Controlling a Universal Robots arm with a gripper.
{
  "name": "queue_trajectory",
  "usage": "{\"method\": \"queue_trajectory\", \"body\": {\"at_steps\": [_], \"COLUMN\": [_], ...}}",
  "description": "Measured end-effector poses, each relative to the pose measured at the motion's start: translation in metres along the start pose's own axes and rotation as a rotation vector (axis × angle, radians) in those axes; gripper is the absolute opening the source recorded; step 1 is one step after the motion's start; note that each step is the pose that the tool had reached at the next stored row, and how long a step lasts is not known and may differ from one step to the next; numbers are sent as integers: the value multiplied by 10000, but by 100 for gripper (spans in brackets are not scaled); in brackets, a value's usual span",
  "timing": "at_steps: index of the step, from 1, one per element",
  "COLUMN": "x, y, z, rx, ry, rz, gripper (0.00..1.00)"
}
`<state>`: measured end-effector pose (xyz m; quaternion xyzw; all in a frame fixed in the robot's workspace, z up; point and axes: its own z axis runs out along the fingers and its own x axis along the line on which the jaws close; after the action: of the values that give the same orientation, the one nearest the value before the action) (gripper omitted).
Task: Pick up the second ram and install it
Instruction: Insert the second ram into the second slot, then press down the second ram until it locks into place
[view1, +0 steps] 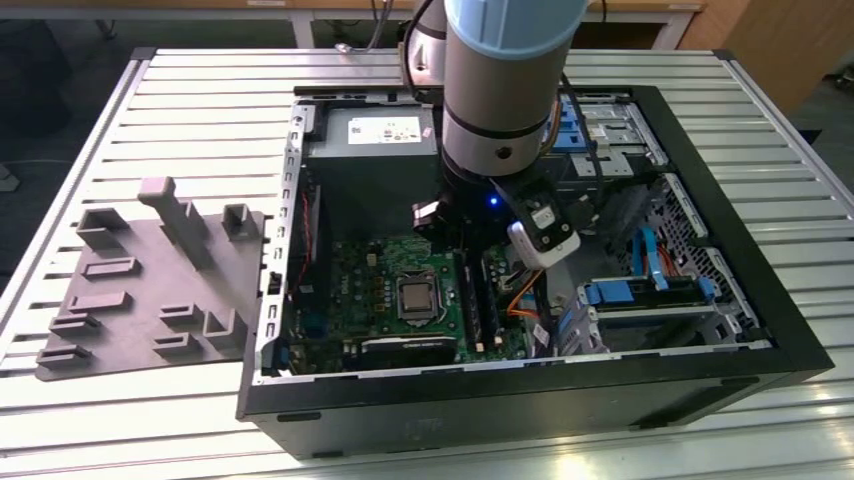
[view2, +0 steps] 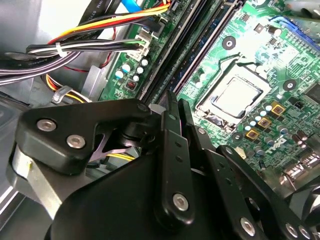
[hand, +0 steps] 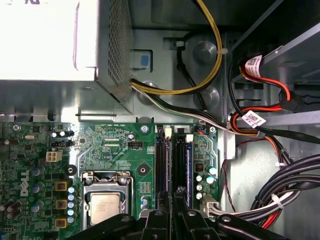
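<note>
We saw the gripper (hand: 178, 201) lowered inside the open computer case (view1: 727, 210), poised over the memory slots of the green motherboard (hand: 115, 145). Its fingers (hand: 161, 220) were drawn close on a thin dark strip seen edge-on. We took that strip to be the second ram (hand: 178, 192), pinched upright over the empty black slot (hand: 177, 160), though little of it showed. Just beside that slot, on the side towards the cable bundle (hand: 285, 200), another memory stick (hand: 189, 165) already sat in place. The processor socket (hand: 105, 207) lay on the other side, apart from the slots.

To do this step well, we judged that the stick should stay parallel to its slot and square to the board. Its notch should match the slot's key, and the end latches should be open. The push ought to go straight down and evenly along the edge. Any tilt could jam one end or scrape the stick next to it. The loose cables near the slots should also stay clear of the wrist.

The case lay on its side on a slatted metal surface (view1: 200, 100). A grey moulded holder tray (view1: 134, 290) rested on the exterior view's left, close beside the case. Beyond the surface we made out a dark floor and pale wooden furniture (view1: 787, 40) at the back of the room.
</note>
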<state>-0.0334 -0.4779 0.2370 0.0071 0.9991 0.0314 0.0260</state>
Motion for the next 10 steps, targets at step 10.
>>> {"method": "queue_trajectory", "body": {"at_steps": [10], "x": [-1], "y": [2], "z": [-26], "rx": [0], "ry": [-1], "rz": [0], "gripper": [11]}}
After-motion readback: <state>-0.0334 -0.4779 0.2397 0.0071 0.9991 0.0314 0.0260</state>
